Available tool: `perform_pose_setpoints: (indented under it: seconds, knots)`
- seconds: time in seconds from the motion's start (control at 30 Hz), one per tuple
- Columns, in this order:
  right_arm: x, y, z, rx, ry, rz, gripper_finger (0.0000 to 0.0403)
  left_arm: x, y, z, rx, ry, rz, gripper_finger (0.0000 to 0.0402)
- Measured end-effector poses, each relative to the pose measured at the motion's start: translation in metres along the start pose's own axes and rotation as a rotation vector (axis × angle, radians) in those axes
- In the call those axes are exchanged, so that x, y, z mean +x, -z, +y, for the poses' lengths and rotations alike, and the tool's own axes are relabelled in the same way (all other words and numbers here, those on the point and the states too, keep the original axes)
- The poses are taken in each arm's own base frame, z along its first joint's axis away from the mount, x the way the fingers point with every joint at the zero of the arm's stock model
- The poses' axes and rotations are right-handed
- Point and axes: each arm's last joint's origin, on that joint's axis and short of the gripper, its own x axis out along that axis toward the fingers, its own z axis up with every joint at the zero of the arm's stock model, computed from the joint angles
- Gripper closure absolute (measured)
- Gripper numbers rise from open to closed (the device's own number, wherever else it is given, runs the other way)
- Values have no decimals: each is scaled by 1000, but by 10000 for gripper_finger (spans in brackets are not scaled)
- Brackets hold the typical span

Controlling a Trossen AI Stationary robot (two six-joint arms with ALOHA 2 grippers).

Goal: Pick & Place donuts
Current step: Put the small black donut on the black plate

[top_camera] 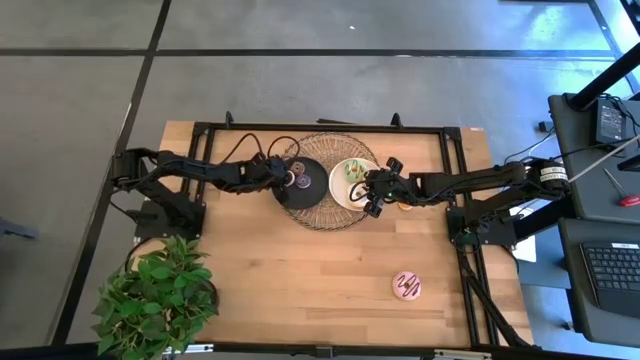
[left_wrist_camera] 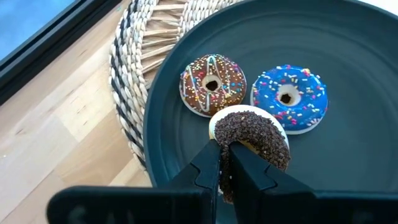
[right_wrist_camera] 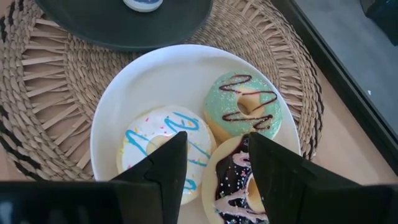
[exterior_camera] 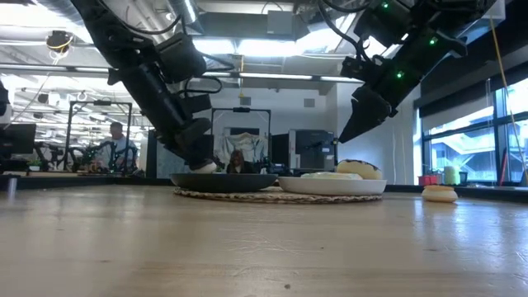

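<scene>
The left gripper [left_wrist_camera: 227,163] pinched the chocolate-sprinkled donut [left_wrist_camera: 255,134] over the black plate [left_wrist_camera: 348,43]. The right gripper [right_wrist_camera: 214,163] hung spread above the white plate [right_wrist_camera: 155,78], a dark-iced donut [right_wrist_camera: 233,180] below its fingers.

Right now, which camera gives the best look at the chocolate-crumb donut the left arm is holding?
The left wrist view: the chocolate-crumb donut is seen up close, pinched over the black plate. The high view shows only a speck; the low view a pale edge; the right wrist view nothing.

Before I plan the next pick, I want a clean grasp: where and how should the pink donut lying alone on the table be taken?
The pink donut lies flat on the bare wood table, nothing beside it. Probably best to come straight down from above and pinch one side of the ring, one finger in the centre hole and one outside. The open right gripper is on that side.
</scene>
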Motion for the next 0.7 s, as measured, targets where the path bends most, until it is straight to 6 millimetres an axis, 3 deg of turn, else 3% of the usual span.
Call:
perform_pose_setpoints:
  seconds: [0.7]
  knots:
    - [0, 0, 0, 1, 0, 0, 231, 0, -1, 0, -3, -6, -9, 379]
